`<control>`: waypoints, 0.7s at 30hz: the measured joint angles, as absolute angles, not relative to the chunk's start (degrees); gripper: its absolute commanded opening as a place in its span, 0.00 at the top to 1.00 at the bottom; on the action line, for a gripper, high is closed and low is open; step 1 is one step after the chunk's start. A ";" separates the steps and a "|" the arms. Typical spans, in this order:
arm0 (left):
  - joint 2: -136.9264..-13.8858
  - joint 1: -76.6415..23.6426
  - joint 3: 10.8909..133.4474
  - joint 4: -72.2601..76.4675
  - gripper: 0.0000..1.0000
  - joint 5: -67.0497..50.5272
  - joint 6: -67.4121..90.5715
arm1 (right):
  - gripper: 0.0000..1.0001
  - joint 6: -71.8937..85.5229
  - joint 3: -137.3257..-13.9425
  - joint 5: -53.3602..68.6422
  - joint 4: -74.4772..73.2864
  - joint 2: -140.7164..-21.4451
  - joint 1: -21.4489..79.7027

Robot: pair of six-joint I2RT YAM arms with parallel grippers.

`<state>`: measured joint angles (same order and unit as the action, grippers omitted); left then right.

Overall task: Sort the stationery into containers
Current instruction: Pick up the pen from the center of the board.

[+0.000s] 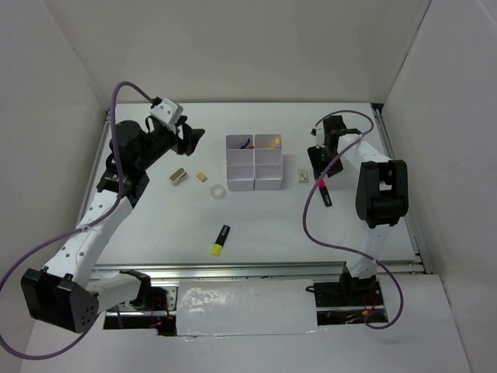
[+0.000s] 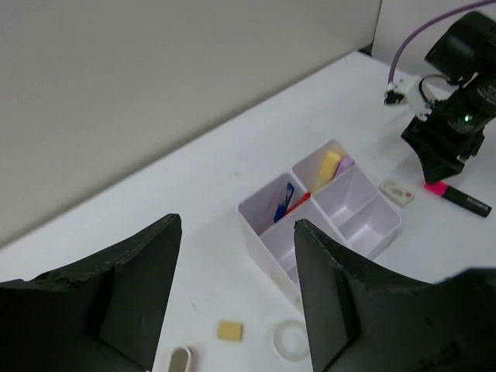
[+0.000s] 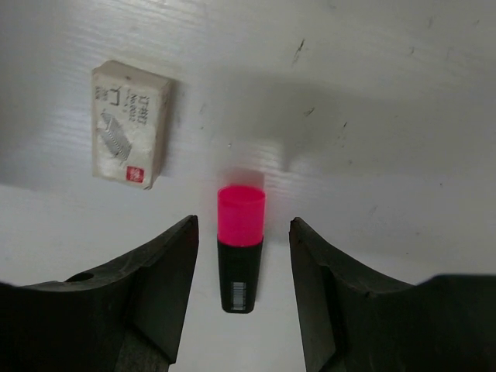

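Right gripper (image 3: 242,226) is seen lowered over a pink-capped, black-bodied highlighter (image 3: 240,254) lying flat on the white table (image 3: 403,101), right of the containers. The pen is straddled by the two black fingers (image 3: 167,279), and a strip of table is visible on either side, so the jaws are parted and nothing is gripped. A small white rectangular box with printed markings (image 3: 130,124) is seen lying just beyond and to one side of the pink cap, apart from it.

Left gripper (image 2: 238,232) is held above the table's far left area, its jaws spread wide and empty. The white plastic block of square open-topped compartments (image 1: 254,163) is placed mid-table. A red pen (image 2: 298,204) and a blue item (image 2: 284,201) are held in its far left compartment, a pale yellow stick (image 2: 328,168) and a lilac tube (image 2: 345,163) in the far right one.

Left of the block, a tan square eraser (image 1: 202,176), a small stapler (image 1: 178,176) and a clear tape ring (image 1: 219,192) are spread apart on the table. A yellow-and-black highlighter (image 1: 221,240) is seen nearer the arm bases, well apart from the rest
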<state>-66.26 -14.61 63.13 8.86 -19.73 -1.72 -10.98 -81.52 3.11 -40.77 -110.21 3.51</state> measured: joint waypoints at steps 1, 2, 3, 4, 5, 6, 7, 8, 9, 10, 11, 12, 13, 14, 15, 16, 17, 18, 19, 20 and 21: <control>-65.52 -14.35 61.76 8.14 0.28 -19.14 -1.23 | 0.43 -11.31 -82.41 2.57 -41.23 -111.15 3.51; -64.62 -14.09 60.27 7.14 0.28 -18.46 -0.91 | 0.43 -11.51 -83.13 2.24 -41.65 -112.01 3.51; -63.96 -13.87 59.22 6.26 0.28 -17.91 -0.67 | 0.43 -11.77 -83.79 2.00 -42.02 -112.95 3.51; -63.35 -13.63 58.30 5.58 0.28 -17.54 -0.25 | 0.43 -12.05 -84.38 1.80 -42.37 -113.84 3.51; -62.78 -13.45 57.60 5.10 0.28 -17.06 0.12 | 0.43 -12.40 -84.75 1.61 -42.78 -114.69 3.51; -62.33 -13.23 57.12 4.62 0.28 -16.69 0.34 | 0.44 -12.80 -84.88 1.43 -43.22 -115.37 3.51; -62.00 -13.10 56.84 4.38 0.28 -16.38 0.45 | 0.44 -13.13 -84.99 1.21 -43.88 -115.83 3.51; -61.73 -12.95 56.71 4.23 0.28 -16.10 0.51 | 0.44 -13.39 -85.21 1.08 -44.75 -116.40 3.51; -61.52 -12.78 56.58 4.27 0.28 -15.77 0.62 | 0.44 -13.58 -85.47 0.97 -45.58 -116.84 3.51; -61.32 -12.69 56.45 4.25 0.28 -15.49 0.78 | 0.45 -13.69 -85.78 0.86 -46.22 -117.40 3.51; -61.14 -12.56 56.27 4.27 0.28 -15.20 1.10 | 0.46 -13.87 -86.21 0.84 -46.87 -117.93 3.51; -60.99 -12.47 56.05 4.25 0.28 -15.07 1.67 | 0.51 -13.98 -86.63 0.93 -47.40 -118.52 3.51; -60.93 -12.40 55.81 4.23 0.28 -14.94 1.93 | 0.54 -14.20 -87.13 0.91 -47.99 -118.83 3.51; -60.88 -12.29 55.57 4.23 0.28 -14.81 2.04 | 0.62 -14.33 -87.39 0.84 -48.23 -118.96 3.51; -60.86 -12.21 55.27 4.21 0.28 -14.74 2.20 | 0.67 -14.50 -87.66 0.84 -48.42 -119.15 3.51; -60.82 -12.05 54.92 4.21 0.28 -14.66 2.35 | 0.77 -14.57 -87.96 0.89 -48.80 -119.39 3.49; -60.80 -11.94 54.52 4.19 0.28 -14.61 2.66 | 0.82 -14.74 -88.18 0.86 -49.08 -119.48 3.49; -60.73 -11.73 54.00 4.19 0.28 -14.55 3.07 | 0.90 -14.55 -88.27 0.86 -49.32 -119.52 3.49; -60.64 -11.53 53.65 4.05 0.28 -14.46 3.29 | 0.94 -14.81 -88.31 0.91 -49.56 -119.57 3.49; -60.55 -11.22 53.23 4.05 0.28 -14.37 3.46 | 0.96 -14.85 -88.40 1.17 -49.98 -119.57 3.46; -60.47 -10.90 52.90 3.92 0.28 -14.35 3.55 | 0.98 -14.87 -88.47 1.69 -50.43 -119.57 3.33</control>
